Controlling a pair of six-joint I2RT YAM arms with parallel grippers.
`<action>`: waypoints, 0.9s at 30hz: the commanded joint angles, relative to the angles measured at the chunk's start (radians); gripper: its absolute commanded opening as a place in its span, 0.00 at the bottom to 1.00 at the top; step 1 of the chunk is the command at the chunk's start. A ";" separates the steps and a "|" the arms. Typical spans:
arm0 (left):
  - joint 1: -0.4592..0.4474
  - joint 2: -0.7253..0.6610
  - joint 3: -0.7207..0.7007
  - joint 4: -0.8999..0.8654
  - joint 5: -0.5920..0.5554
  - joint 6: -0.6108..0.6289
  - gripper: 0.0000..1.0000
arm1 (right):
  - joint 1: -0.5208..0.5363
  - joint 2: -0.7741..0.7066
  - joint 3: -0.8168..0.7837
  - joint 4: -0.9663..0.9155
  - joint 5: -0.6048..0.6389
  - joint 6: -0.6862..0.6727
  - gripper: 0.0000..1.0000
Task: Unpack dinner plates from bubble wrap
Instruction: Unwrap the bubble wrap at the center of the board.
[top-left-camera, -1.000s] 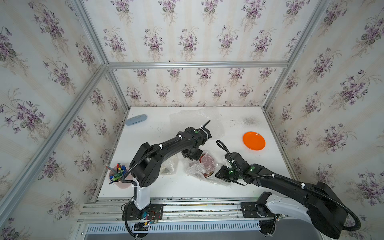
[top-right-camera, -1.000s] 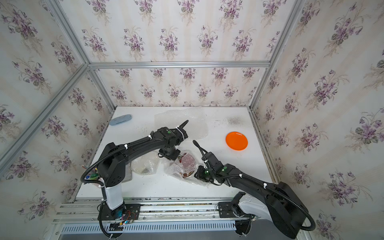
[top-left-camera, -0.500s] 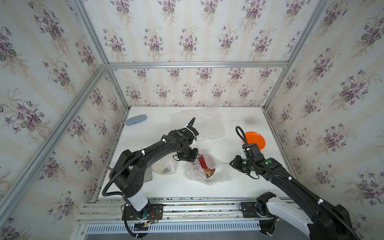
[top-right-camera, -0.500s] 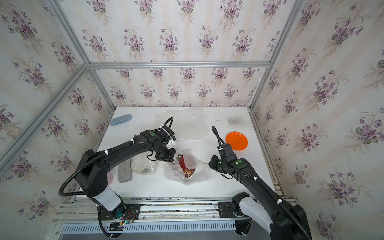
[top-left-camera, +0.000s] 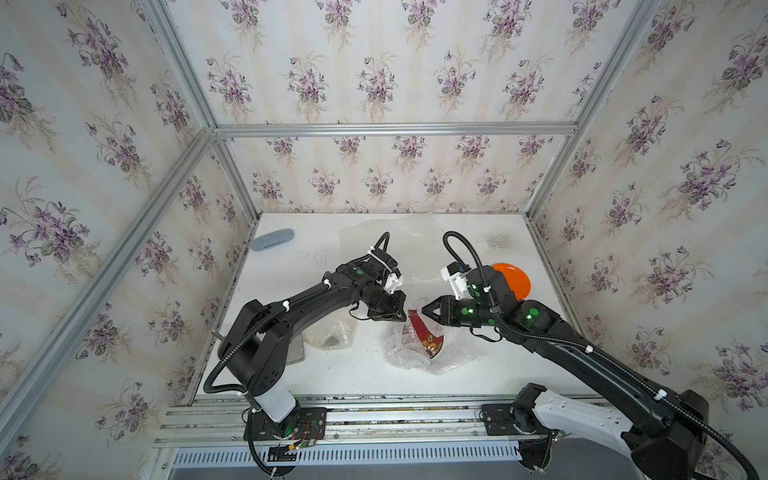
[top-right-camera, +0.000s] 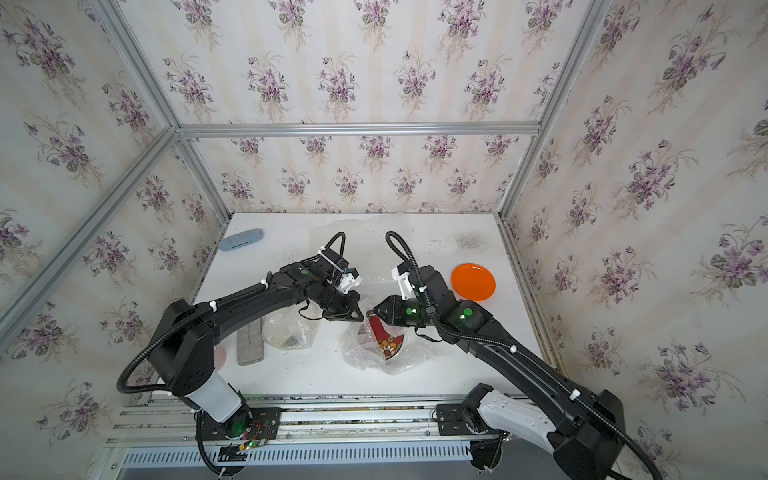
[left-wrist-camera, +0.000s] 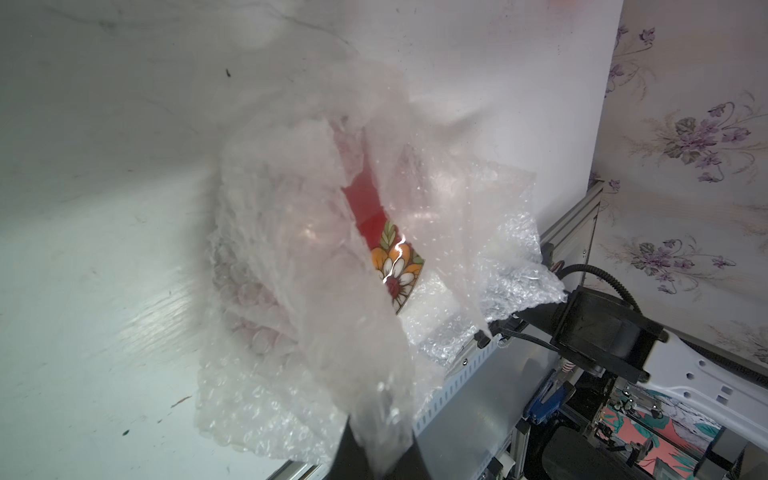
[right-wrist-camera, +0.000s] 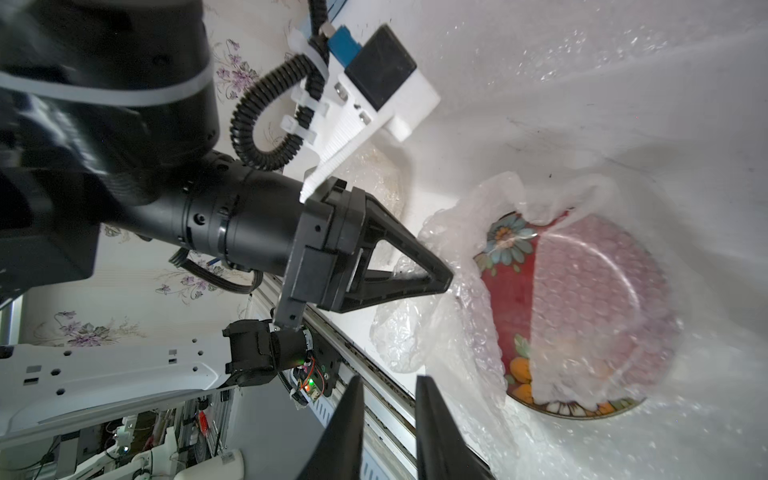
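The dark red flowered plate (top-left-camera: 423, 337) lies flat inside crumpled bubble wrap (top-left-camera: 409, 355) near the table's front middle. My left gripper (top-left-camera: 401, 318) is shut on a flap of that wrap (left-wrist-camera: 291, 249) and holds it up; the wrap fills its jaws (left-wrist-camera: 380, 449). The plate's red face and flowers (left-wrist-camera: 380, 232) show through a slit. My right gripper (top-left-camera: 424, 310) hovers higher than the left one, well above the plate (right-wrist-camera: 511, 291). Its fingers (right-wrist-camera: 388, 380) stand slightly open with nothing between them. The orange plate (top-right-camera: 473, 281) lies bare at the right.
A second bubble-wrapped bundle (top-left-camera: 330, 334) lies left of the red plate. A loose flat sheet of wrap (top-left-camera: 390, 237) lies at the back. A pale blue oval object (top-left-camera: 272, 240) sits at the back left, a grey flat slab (top-right-camera: 250, 345) at the front left.
The left gripper has pulled the wrap up, leaving the red plate lying flat. The right arm left the wrap's front right, rose, and swung left toward the left gripper.
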 joint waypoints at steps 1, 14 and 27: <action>0.015 -0.016 -0.042 0.016 0.000 -0.002 0.05 | 0.009 0.016 -0.017 0.043 0.007 0.034 0.25; 0.154 -0.024 -0.114 -0.133 -0.183 0.150 0.48 | 0.031 0.079 -0.033 0.080 -0.029 0.028 0.23; 0.158 -0.233 0.101 -0.418 -0.336 0.194 0.87 | 0.147 0.042 -0.024 -0.023 0.150 0.182 0.23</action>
